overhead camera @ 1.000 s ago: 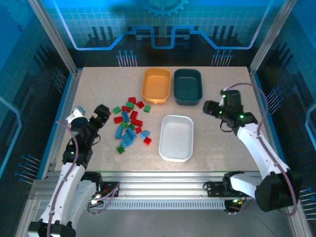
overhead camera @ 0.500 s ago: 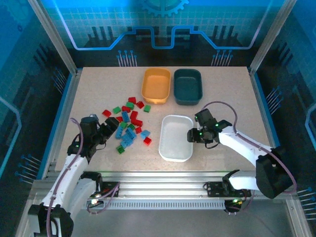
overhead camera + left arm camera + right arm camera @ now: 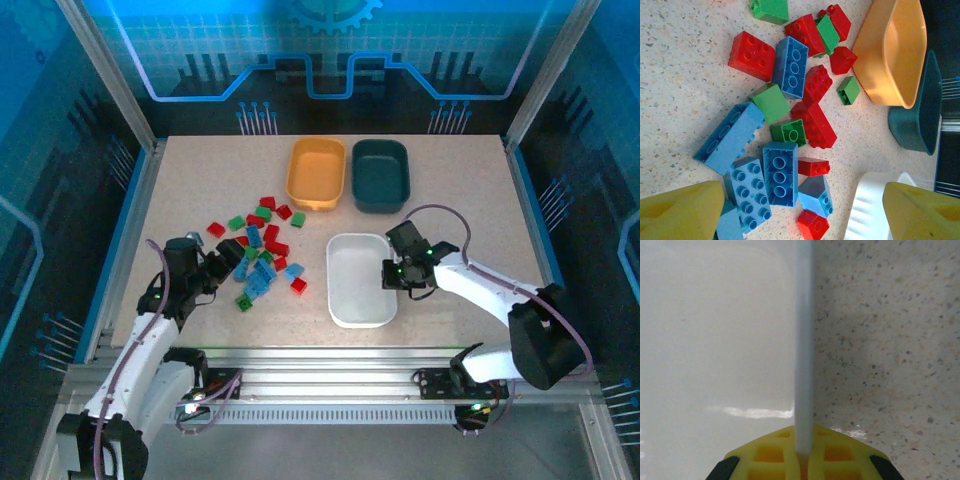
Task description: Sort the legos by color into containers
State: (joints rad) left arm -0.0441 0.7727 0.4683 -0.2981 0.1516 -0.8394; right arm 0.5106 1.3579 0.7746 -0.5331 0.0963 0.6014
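On the white bin (image 3: pixel 356 288) rim, right gripper (image 3: pixel 392 272) clamps shut; left gripper (image 3: pixel 229 262) gapes above legos (image 3: pixel 262 250).

2 white arms (image 3: pixel 497 288), blk joints (image 3: pixel 545 348), yellow claws (image 3: pixel 801 212) (image 3: pixel 803 456)

a robot lab cell

a speckled desk (image 3: pixel 200 180) sits boxed in by aluminium posts (image 3: pixel 108 70) and blue panels (image 3: pixel 330 50) printed with circuit lines and a gear. the left arm (image 3: pixel 140 342) and right arm (image 3: pixel 480 283) are bolted to a slotted metal rail (image 3: pixel 320 385) along the desk's near edge.
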